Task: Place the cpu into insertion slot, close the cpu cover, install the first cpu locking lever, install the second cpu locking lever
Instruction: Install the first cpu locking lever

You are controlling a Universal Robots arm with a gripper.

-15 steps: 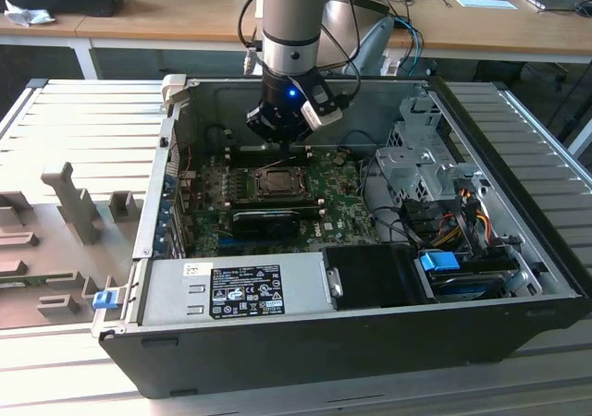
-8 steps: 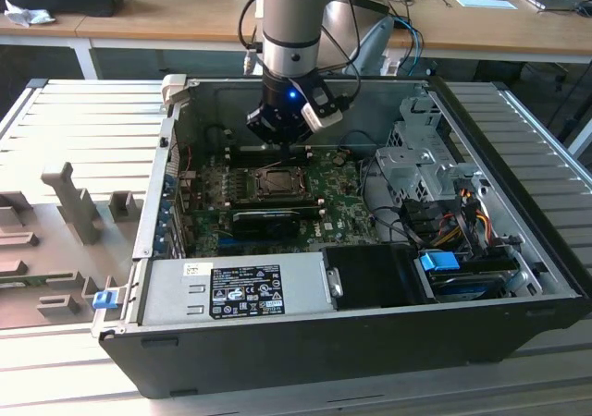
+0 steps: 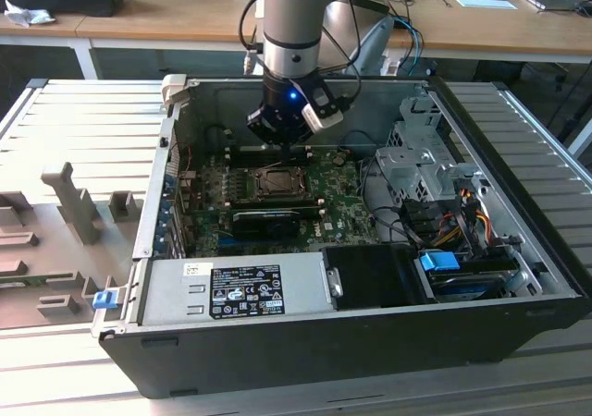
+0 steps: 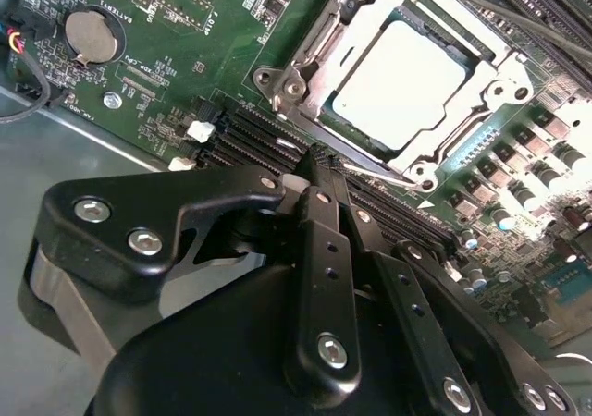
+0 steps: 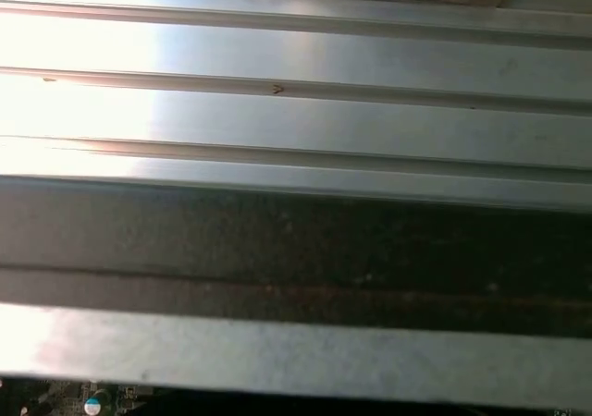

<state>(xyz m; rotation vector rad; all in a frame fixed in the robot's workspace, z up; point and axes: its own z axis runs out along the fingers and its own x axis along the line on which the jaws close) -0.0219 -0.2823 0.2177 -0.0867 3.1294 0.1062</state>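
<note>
Tool (image 3: pixel 282 137) hovering inside the open computer case (image 3: pixel 518 240) in the exterior view, just above the insertion slot (image 3: pixel 276 183) on the green board. Sitting in that slot in the second wrist view: cpu (image 4: pixel 405 83), framed by cpu cover (image 4: pixel 319 42), with tool fingers (image 4: pixel 324 250) clenched together, grasping nothing, near its edge.

From my station I see a black-and-white label (image 3: pixel 248 291) on the power supply (image 3: pixel 176 296), and white lettering on the green circuit board (image 4: pixel 185 28) beside the coin cell (image 4: pixel 90 35). I can read none of it.
</note>
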